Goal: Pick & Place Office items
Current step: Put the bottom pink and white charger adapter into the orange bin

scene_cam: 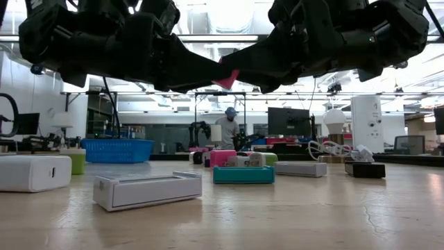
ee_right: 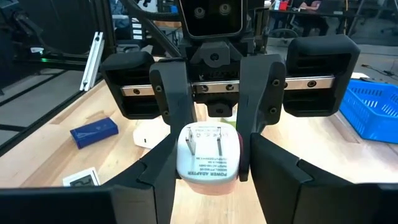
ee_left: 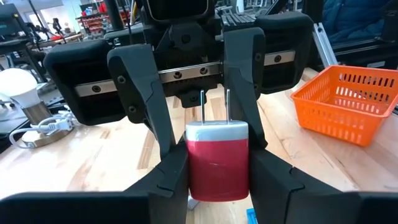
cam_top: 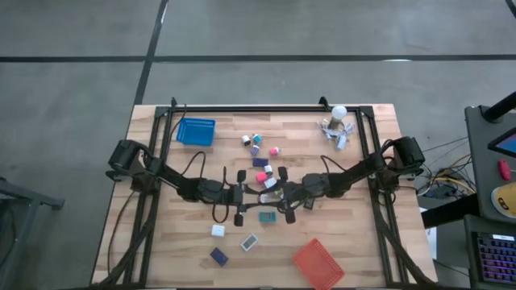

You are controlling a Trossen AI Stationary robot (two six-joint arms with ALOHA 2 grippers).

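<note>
Left gripper (ee_left: pixel 217 186) fills the bottom centre of its wrist view. Its fingers are clamped on the red body of a red-and-white power adapter (ee_left: pixel 217 158), prongs pointing away from the camera.

Right gripper (ee_right: pixel 210 177) faces it head-on and is still part open around the same adapter's white pronged end, so only the left tool holds the item. Reads as a mid-air handover. In the low view the adapter shows top centre, well above the wooden table (cam_top: pixel 161 242).

Likely reason: the arms meet at the centre of the high view so the item can change sides. Orange basket (cam_top: pixel 318 262) sits lower right, blue basket (cam_top: pixel 196 131) upper left. Which one is the target, can't tell.

Remaining office items lie loose mid-table, e.g. teal box (scene_cam: pixel 243 173) and flat white box (scene_cam: pixel 147 189). Once both hold it, one grip must let go before the other pulls away, otherwise the adapter could twist or drop.
</note>
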